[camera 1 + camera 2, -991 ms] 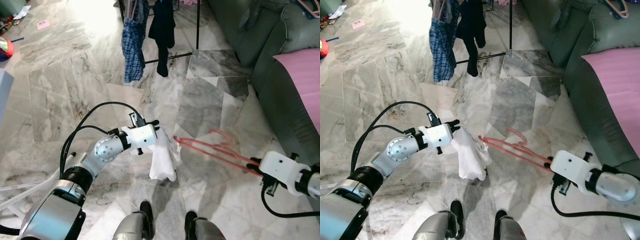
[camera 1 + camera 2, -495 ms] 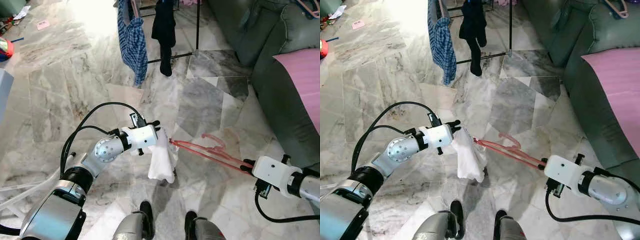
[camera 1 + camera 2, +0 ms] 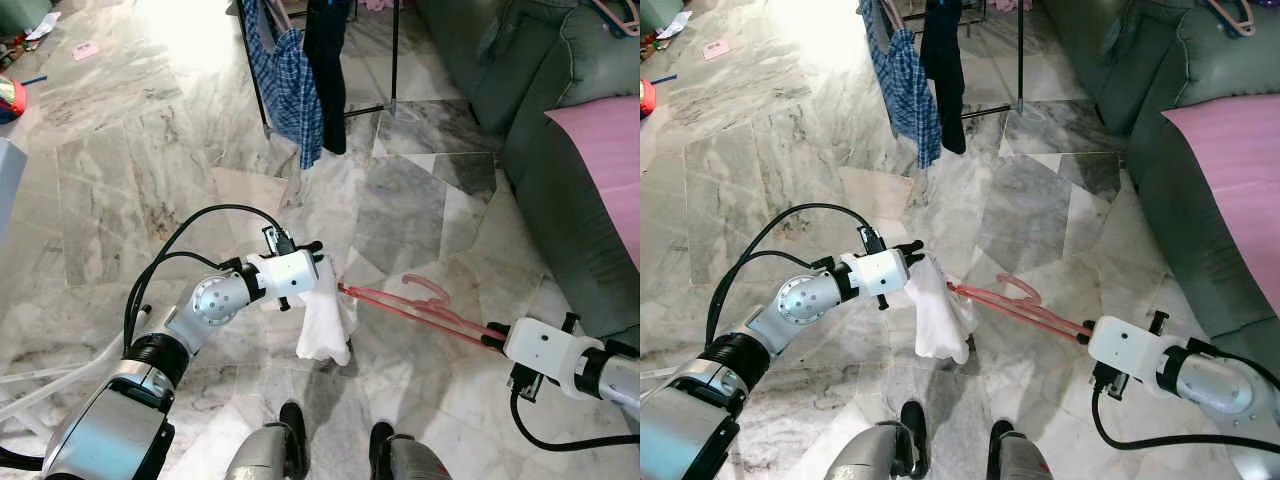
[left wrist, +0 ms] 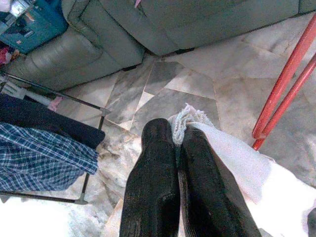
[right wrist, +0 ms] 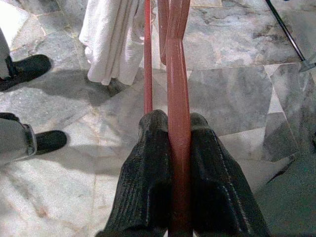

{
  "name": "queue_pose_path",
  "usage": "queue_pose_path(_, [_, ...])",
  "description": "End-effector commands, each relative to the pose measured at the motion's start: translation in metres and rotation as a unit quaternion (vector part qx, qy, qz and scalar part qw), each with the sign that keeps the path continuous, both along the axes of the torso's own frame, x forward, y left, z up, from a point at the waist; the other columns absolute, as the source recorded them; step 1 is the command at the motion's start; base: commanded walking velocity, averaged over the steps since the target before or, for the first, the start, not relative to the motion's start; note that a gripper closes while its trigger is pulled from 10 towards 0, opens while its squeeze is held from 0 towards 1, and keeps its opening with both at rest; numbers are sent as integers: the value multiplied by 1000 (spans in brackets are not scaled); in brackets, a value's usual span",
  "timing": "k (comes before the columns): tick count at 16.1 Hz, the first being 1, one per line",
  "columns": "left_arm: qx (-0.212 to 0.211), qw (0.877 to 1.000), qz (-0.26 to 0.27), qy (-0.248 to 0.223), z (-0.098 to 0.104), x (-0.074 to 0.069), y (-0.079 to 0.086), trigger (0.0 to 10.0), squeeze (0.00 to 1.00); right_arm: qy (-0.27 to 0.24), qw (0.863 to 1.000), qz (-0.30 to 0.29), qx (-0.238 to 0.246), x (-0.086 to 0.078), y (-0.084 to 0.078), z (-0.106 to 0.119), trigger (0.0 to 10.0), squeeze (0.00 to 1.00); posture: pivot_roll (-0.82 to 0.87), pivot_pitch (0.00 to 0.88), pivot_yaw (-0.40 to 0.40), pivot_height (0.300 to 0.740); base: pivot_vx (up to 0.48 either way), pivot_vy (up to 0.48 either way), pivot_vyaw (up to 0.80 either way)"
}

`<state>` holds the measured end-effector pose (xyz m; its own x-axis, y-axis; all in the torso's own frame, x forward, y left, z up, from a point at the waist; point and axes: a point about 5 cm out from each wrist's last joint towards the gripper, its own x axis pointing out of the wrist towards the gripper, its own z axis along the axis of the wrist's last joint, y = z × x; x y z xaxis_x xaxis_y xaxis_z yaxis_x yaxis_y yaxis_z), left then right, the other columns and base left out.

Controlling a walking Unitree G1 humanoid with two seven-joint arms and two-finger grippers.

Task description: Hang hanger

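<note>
Hanger [image 3: 420,303], red, lies lower centre of the head views, its long axis running from the right gripper [image 5: 174,129], clamped on one end, toward the left gripper [image 4: 178,136], pinched on a white cloth [image 3: 322,322] at the other end. The rack [image 3: 394,52] with hung clothes stands at the upper centre, well apart; the left arm is nearer.

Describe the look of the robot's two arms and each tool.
Both arms are silver metal tubes with black rings. The left arm has a round perforated silver joint and looping black cables; the right arm trails one black cable. Each wrist is a white block. The left tool and right tool have long black fingers.
</note>
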<state>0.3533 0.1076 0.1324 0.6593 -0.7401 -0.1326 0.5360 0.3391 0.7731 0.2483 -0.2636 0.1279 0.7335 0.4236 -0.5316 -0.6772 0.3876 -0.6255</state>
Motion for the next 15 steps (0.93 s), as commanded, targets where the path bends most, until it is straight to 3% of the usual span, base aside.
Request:
queue_pose_path(1, [-4,1000,-3,0,1,-1,0,10000,0,3,1000,10,-4,-1,4,-7,10000,0,-32,316,87,740,0,0,0])
queue_pose_path(11, [-30,999,-36,-9,6,-6,-14,10000,0,-82,996,-14,-2,29,13,-9,10000,0,-25,314,80,740,0,0,0])
queue_pose_path(13, [-24,999,-28,-4,4,-6,-10,10000,0,-97,995,-24,1,28,7,-3,10000,0,-24,315,79,740,0,0,0])
queue_pose_path(15, [-7,1000,-2,-4,0,-2,-3,10000,0,-74,997,-20,4,18,1,0,10000,0,-26,314,78,740,0,0,0])
